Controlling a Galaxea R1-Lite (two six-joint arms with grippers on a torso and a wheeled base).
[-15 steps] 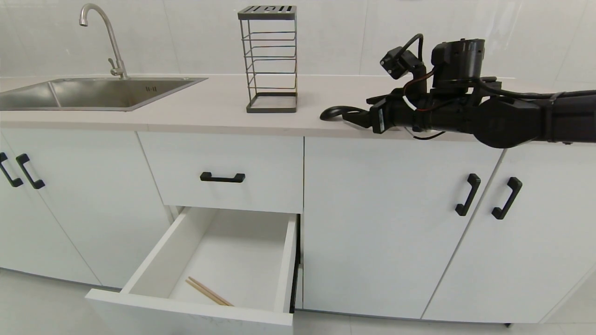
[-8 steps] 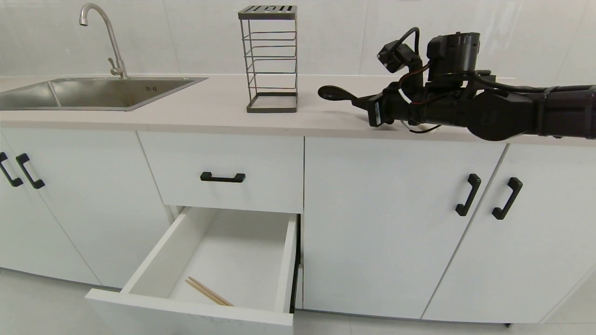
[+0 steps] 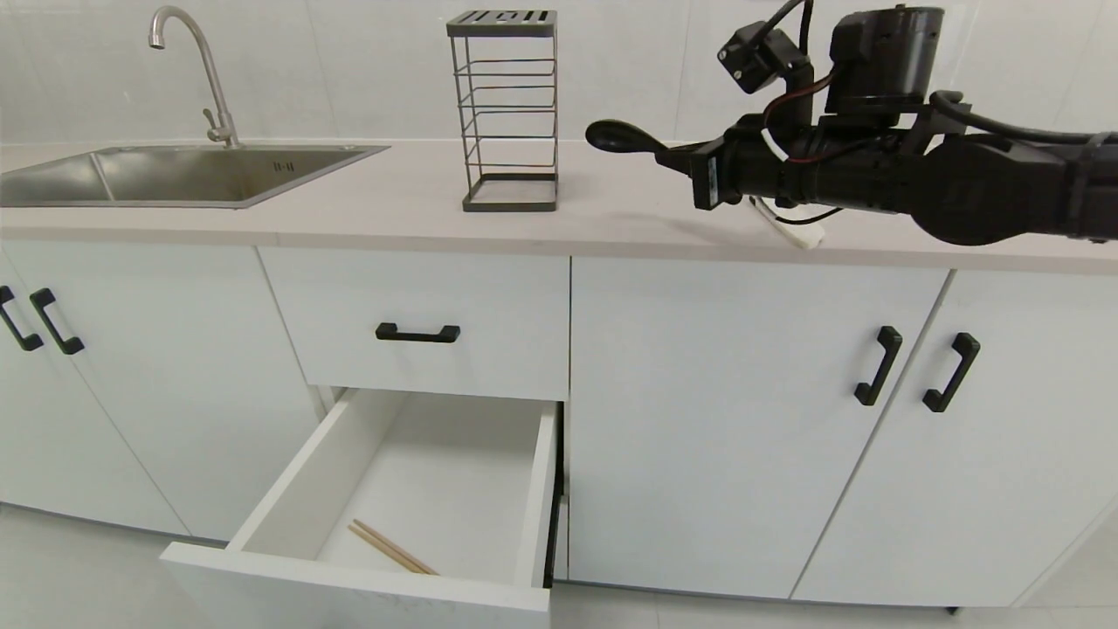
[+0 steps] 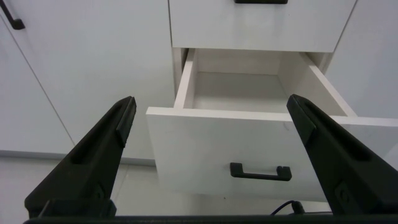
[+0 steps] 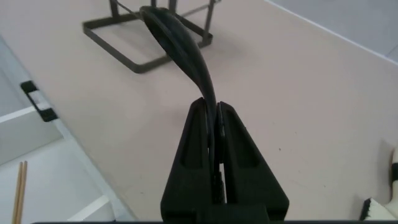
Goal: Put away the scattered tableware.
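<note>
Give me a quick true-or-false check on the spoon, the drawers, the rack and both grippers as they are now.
1. The right gripper holds the black spoon above the countertop. True.
2. The lower drawer is shut. False: it is pulled out, while the one above it is closed.
3. A pair of chopsticks lies in the lower drawer. True.
4. The left gripper is shut on a fork. False: its fingers are open and hold nothing, in front of the lower drawer.
5. The wire rack stands in the sink. False: it stands on the countertop, apart from the sink.
</note>
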